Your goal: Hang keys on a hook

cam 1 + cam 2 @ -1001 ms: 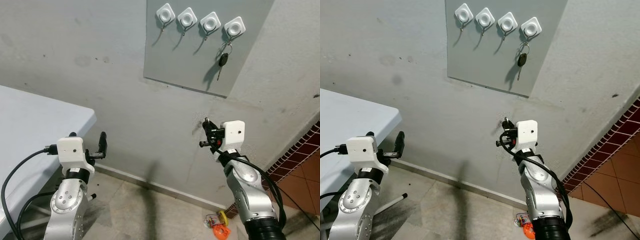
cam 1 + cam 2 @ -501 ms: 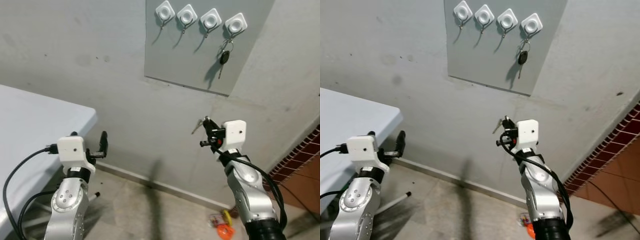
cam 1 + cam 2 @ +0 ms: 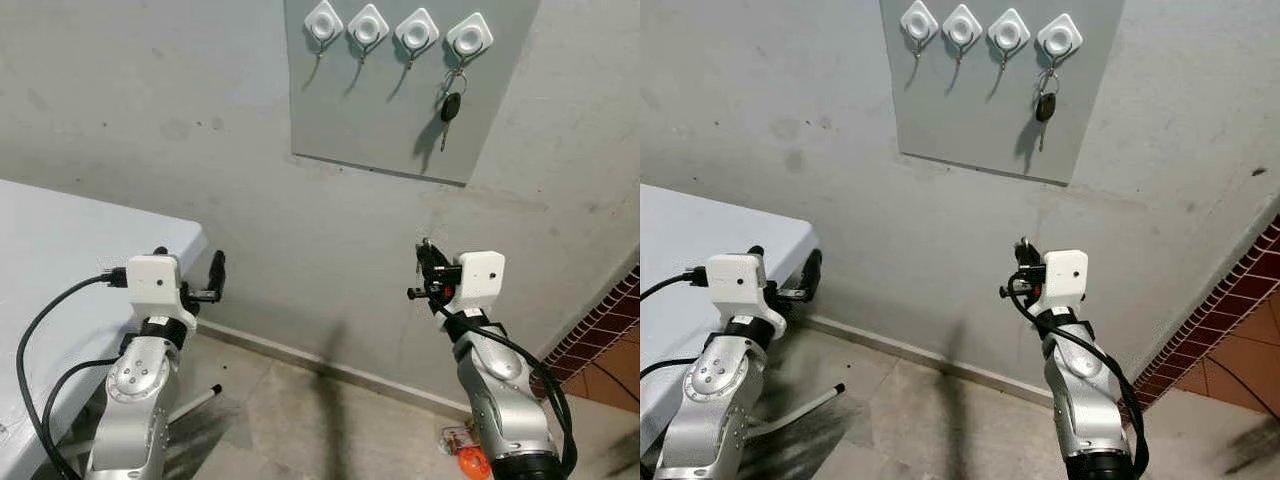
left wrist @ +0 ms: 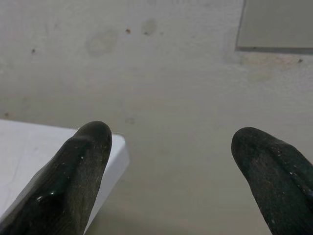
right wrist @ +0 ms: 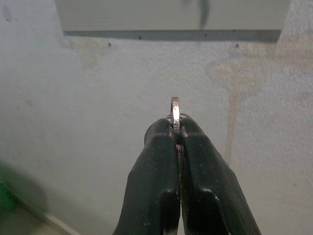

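We see the right gripper (image 5: pixel 177 128) pinched tight on a metal key ring (image 5: pixel 175 111), its fingertips pressed together, raised before the grey wall (image 3: pixel 200 100) well below the grey panel (image 3: pixel 390 120). Four white hooks (image 3: pixel 368 24) sit in a row on that panel; a black car key (image 3: pixel 451 106) hangs from the rightmost. Our left gripper (image 4: pixel 171 166) is spread wide and empty, near the white table (image 3: pixel 60 240).
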`<state>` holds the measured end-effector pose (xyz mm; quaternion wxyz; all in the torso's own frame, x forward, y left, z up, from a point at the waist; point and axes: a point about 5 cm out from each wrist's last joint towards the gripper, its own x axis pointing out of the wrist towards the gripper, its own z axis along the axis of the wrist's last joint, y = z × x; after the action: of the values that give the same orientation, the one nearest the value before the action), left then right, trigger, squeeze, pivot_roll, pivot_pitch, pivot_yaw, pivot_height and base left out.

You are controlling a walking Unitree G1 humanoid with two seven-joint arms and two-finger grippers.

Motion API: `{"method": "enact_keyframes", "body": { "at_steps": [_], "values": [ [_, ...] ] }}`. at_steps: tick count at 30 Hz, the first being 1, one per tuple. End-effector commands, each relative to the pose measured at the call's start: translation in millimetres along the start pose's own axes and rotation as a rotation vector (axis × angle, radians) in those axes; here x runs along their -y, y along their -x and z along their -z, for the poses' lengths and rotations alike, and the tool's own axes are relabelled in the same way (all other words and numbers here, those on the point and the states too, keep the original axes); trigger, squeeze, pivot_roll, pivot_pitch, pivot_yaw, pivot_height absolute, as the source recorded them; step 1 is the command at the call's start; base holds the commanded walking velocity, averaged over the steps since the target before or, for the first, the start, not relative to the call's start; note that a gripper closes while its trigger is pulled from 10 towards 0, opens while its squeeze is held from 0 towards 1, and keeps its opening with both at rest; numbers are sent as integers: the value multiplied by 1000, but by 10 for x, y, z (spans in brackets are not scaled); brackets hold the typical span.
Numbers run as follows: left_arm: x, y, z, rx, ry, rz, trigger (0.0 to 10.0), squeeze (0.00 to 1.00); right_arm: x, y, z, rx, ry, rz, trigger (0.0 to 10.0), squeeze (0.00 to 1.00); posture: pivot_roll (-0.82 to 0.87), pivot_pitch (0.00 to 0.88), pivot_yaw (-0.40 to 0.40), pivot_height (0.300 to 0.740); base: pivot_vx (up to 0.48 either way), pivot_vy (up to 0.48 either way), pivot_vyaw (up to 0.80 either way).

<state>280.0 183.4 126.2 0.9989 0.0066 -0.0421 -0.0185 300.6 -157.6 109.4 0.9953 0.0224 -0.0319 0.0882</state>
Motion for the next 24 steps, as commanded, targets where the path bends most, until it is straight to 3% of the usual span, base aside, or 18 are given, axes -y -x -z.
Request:
{"method": "enact_keyframes", "body": {
  "at_steps": [1, 16, 24],
  "values": [
    [-18, -5, 43, -25, -1, 0, 10000, 0, -10, -2, -67, 34, 1, 1, 10000, 0, -63, 67, 49, 740, 0, 0, 0],
    [-17, -14, 55, -36, 39, -9, 10000, 0, -57, -67, -114, 47, 0, -27, 10000, 0, -49, 59, 34, 740, 0, 0, 0],
    [0, 155, 54, -6, 38, -30, 10000, 0, -169, -64, -244, 93, 20, -110, 10000, 0, -23, 54, -1, 740, 0, 0, 0]
  ]
}}
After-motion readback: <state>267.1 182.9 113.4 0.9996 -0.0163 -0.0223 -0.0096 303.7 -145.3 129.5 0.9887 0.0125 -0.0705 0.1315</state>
